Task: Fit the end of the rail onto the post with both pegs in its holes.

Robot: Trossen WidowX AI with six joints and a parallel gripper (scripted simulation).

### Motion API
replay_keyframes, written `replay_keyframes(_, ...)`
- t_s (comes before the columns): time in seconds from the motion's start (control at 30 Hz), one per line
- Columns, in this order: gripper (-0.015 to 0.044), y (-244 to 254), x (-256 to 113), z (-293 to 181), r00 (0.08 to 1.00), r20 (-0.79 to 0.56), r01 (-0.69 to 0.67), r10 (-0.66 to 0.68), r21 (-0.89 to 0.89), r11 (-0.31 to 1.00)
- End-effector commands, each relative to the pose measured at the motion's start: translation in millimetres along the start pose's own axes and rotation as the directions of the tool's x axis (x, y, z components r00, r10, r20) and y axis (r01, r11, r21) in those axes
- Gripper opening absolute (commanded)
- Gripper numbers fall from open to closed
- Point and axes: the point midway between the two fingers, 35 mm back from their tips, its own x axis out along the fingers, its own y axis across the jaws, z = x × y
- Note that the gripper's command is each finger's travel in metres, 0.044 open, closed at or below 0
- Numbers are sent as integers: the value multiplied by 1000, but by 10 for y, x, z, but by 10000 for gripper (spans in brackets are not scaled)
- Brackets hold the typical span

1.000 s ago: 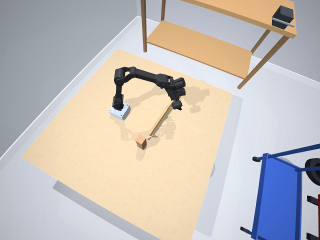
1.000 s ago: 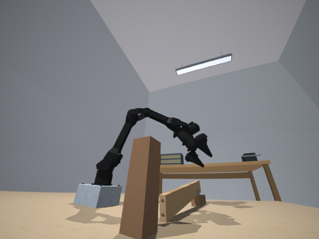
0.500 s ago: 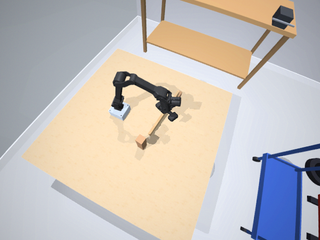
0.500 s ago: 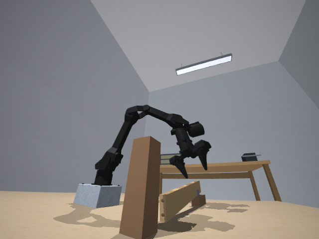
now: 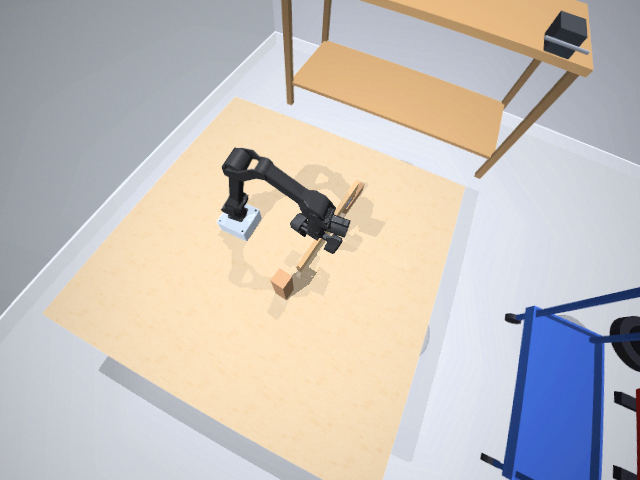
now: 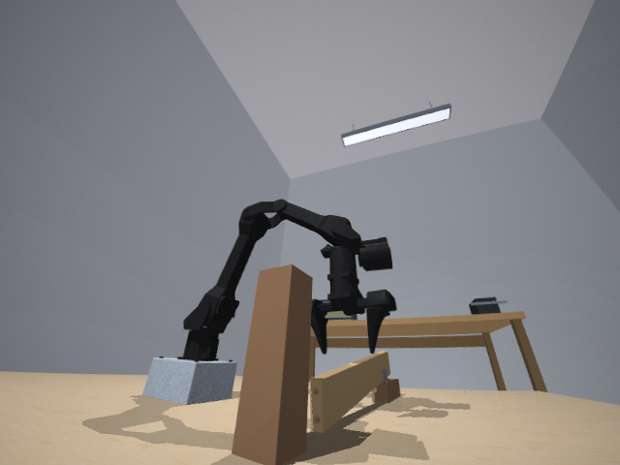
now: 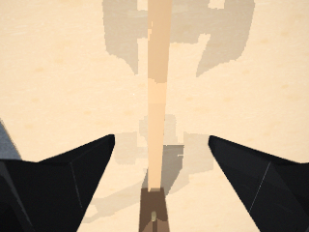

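Observation:
The long wooden rail [image 5: 308, 256] [image 6: 350, 390] [image 7: 156, 116] slopes from the bracket [image 6: 385, 375] on the low footboard block [image 6: 387, 391] down to its near end by the table. Two holes show in its near end face in the exterior view. The short post [image 5: 281, 281] [image 6: 270, 360] [image 7: 146, 205] stands upright just beyond that end, with a small gap. One peg [image 7: 154, 217] shows in the wrist view. My gripper [image 5: 316, 235] [image 6: 348, 352] [image 7: 162, 139] is open and empty, fingers down, above the rail's middle, one finger on each side of its line.
The arm's pale base block [image 5: 238, 225] [image 6: 170, 380] stands on the table to the left of the rail. A wooden workbench [image 5: 398, 98] [image 6: 425, 327] is off behind the table, and a blue cart [image 5: 555, 392] stands on the floor at the right.

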Motion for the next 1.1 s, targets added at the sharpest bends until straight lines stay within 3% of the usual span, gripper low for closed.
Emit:
replay_keyframes(0.0, 440, 38, 16, -22, 1000, 6, -19, 19, -21, 1000)
replay_keyframes(1.07, 440, 34, 516, -17, 1000, 6, -19, 19, -22, 1000)
